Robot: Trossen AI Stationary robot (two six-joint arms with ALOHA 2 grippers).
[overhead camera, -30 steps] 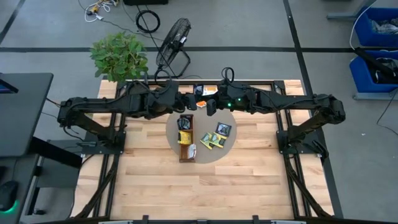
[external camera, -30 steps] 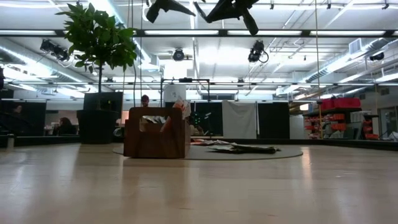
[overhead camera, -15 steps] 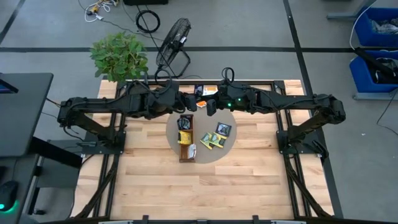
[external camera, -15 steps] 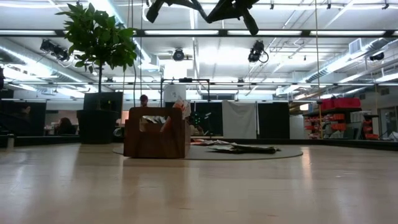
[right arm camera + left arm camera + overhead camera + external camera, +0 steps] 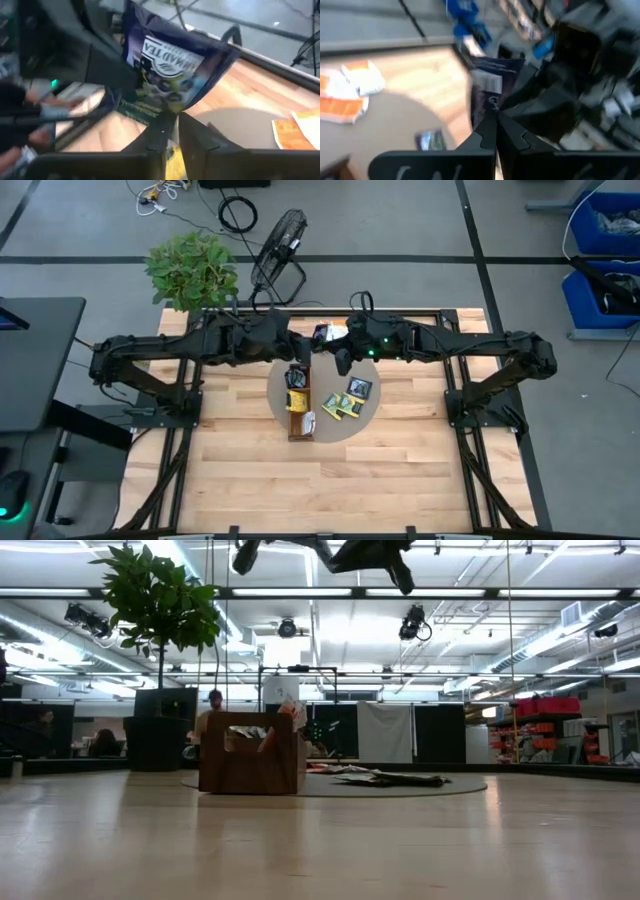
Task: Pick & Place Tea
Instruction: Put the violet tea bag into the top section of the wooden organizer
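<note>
Dark-blue sachet pinched between left gripper and loosening right gripper; tray part-filled, sachets at three o'clock remain.

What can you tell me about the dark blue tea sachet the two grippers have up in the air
The dark blue tea sachet is a flat, glossy foil-like packet with a white round logo and pale print. It hangs in the air above the far edge of the round grey mat, bowed and tilted. The left gripper is shut on one edge; the right gripper pinches its lower edge, fingers slightly apart. Nothing else touches it.
</note>
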